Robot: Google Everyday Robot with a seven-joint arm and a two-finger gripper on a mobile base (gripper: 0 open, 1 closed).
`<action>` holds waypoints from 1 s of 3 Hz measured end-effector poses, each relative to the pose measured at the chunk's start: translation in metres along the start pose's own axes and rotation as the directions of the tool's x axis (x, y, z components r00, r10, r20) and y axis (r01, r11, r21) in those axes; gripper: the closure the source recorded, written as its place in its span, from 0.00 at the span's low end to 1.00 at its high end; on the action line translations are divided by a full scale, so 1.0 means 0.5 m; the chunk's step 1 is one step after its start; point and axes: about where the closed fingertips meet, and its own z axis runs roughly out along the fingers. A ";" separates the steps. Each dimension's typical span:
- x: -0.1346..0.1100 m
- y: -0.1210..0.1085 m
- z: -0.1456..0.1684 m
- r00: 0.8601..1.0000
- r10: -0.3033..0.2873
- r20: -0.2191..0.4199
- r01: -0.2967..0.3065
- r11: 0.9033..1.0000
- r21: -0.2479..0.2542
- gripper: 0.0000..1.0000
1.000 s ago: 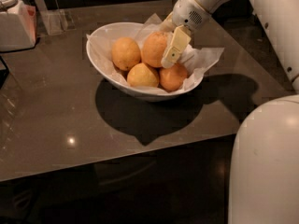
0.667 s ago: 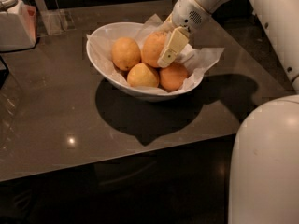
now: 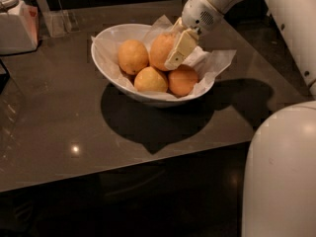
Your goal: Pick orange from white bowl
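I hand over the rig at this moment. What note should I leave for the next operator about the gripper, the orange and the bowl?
Gripper: down in the white bowl, against the right side of the orange; grip not confirmed.
Orange: at the back of the bowl, on the paper lining, beside three smaller fruits.
Done: approach.
Left: secure the orange and lift it clear of the bowl.

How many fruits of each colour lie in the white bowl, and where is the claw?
Deep orange: 1, the orange, with the claw against it inside the white bowl.
Yellower fruits: 2
Reddish-orange fruit: 1
Total: 4 fruits.
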 end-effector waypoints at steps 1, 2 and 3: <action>0.000 0.000 0.000 1.000 0.000 0.000 0.000 1.000 0.000 0.89; 0.000 0.000 0.000 1.000 0.000 0.000 0.000 1.000 0.000 1.00; -0.008 0.016 -0.024 0.999 -0.029 0.040 0.027 0.999 0.044 1.00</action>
